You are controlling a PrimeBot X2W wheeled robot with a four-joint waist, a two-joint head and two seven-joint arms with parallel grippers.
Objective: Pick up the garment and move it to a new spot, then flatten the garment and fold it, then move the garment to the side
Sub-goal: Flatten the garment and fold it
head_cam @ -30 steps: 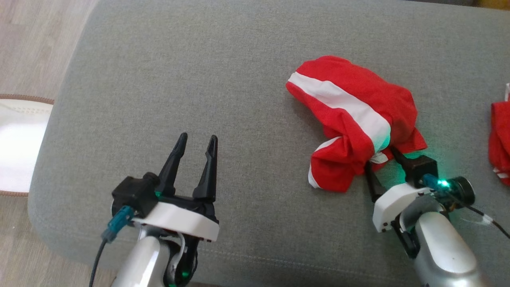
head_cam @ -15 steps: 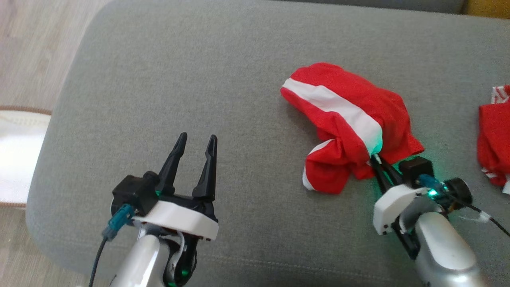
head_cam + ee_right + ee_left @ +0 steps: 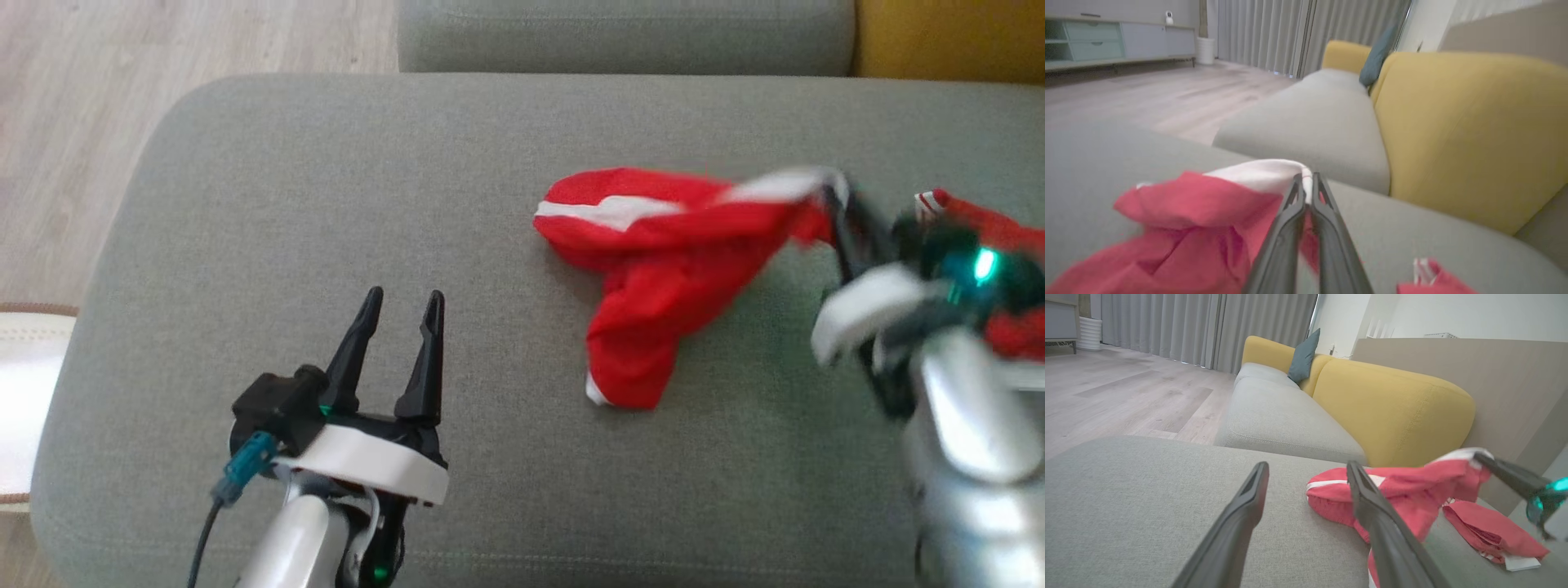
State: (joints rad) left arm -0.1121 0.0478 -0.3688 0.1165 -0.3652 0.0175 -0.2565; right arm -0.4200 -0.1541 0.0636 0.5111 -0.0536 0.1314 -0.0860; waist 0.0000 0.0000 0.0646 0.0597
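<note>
Out past the left side of the left pincer (image 3: pixel 404 294), I am seeing the rounded edge of the grey cushion (image 3: pixel 326 188) dropping off to the wooden floor (image 3: pixel 163 49). A pale thing with a brown rim (image 3: pixel 24 367) is lying there, and I cannot tell what it is. The left pincer is hovering low over the cushion with its two fingers spread wide and nothing between them. Ahead of its tips and to either side the grey fabric is lying bare, giving plenty of room. Further ahead, a seam is parting this cushion from a second grey seat (image 3: pixel 620 33) with a yellow backrest (image 3: pixel 1392 412).

To the right of the left pincer and a little ahead of it, the red garment (image 3: pixel 653 269) is lying partly on the cushion, its stripe showing plain white. The right pincer (image 3: pixel 1307 176) is gripping the garment's right end, with both fingers closed tight on the white band. It is holding that end up off the cushion while the rest is draping down to that pincer's left. In the head view the right pincer is showing blurred. Just right of it and partly beneath it, a second red garment (image 3: pixel 1490 535) is lying on the cushion, crowding that side. Its white tag (image 3: pixel 1519 561) is too small for me to read.
</note>
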